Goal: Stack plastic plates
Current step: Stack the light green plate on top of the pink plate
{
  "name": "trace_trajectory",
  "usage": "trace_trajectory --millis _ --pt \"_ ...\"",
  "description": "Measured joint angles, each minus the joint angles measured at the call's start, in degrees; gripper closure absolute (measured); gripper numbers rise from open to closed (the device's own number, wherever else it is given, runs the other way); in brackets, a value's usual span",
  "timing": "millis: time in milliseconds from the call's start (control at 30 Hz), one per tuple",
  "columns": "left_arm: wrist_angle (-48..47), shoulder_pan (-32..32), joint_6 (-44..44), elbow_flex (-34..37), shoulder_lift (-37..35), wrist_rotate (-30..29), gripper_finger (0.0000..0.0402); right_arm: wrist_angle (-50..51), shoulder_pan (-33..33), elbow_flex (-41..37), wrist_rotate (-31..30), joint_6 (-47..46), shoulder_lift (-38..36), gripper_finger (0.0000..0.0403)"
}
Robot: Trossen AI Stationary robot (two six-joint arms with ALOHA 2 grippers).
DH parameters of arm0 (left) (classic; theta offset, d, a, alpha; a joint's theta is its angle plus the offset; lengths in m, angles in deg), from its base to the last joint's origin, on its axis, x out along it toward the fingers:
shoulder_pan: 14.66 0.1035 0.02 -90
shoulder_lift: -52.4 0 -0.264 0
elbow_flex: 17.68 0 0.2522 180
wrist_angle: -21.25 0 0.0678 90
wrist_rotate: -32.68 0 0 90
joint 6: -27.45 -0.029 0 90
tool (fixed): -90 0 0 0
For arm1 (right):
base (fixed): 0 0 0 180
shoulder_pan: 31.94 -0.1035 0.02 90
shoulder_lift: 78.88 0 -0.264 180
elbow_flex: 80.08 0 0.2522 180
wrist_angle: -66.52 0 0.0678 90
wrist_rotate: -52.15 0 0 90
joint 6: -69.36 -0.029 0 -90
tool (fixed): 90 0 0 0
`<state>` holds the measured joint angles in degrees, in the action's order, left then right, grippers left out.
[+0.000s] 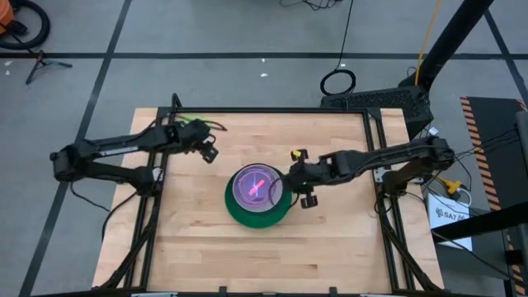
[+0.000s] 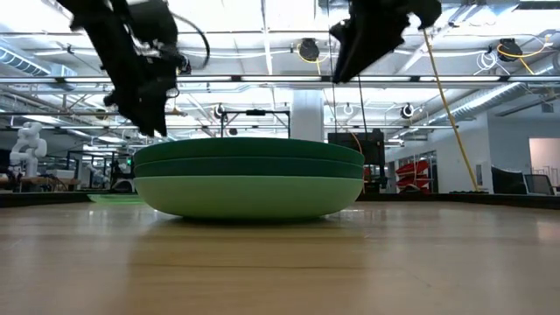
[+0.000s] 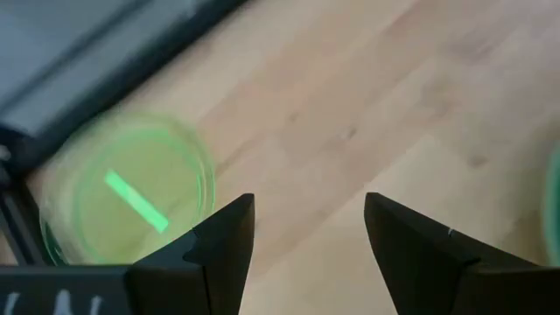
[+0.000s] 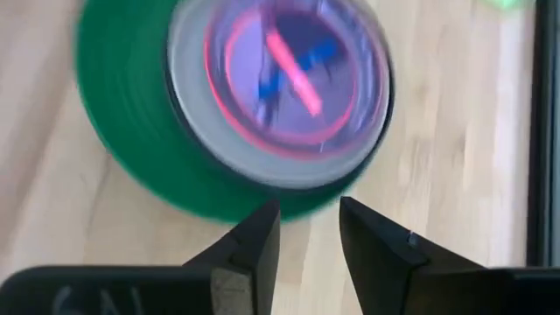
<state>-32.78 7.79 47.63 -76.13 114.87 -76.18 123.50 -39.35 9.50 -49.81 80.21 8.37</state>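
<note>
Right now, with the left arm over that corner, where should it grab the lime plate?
Grip the lime plate by its raised rim on the edge nearest the left gripper, coming down from above. It lies flat on the table, so only the thin rim offers purchase. The fingers are open wide enough to straddle that rim.

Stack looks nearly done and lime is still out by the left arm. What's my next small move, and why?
Probably lower the left claw onto the lime plate. It lies alone near the table's far left edge, apart from the stack, and that claw is open, empty and closest. The right claw hovers empty beside the stack.
</note>
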Motion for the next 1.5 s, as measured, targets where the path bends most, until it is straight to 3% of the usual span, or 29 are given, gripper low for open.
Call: trace_trajectory --millis 267,500,1033,1233,1333,1500 --pt "0.0 14.5 -5.1 0.0 12.1 8.8 0.0179 -12.6 3.8 -6.8 4.7 5.0 -8.8 0.0287" --pt "0.8 21.0 -8.9 -0.7 19.8 9.9 0.0179 -17.6 6.4 -11.6 4.7 6.4 -11.8 0.0287" --pt "7.0 23.3 -15.4 -4.6 31.5 9.9 0.0179 -19.2 7.0 -13.0 4.7 6.3 -11.8 0.0287" --pt "7.5 23.6 -16.0 -4.9 32.7 10.1 0.018 -19.3 7.0 -13.0 4.6 6.3 -11.8 0.0287" --pt "7.5 23.9 -15.4 -4.9 32.7 10.3 0.0195 -19.3 7.0 -13.0 4.6 6.3 -11.8 0.0287" --pt "8.0 24.1 -14.9 -4.8 32.6 9.3 0.0254 -19.2 7.0 -13.0 4.6 5.3 -11.8 0.0287"
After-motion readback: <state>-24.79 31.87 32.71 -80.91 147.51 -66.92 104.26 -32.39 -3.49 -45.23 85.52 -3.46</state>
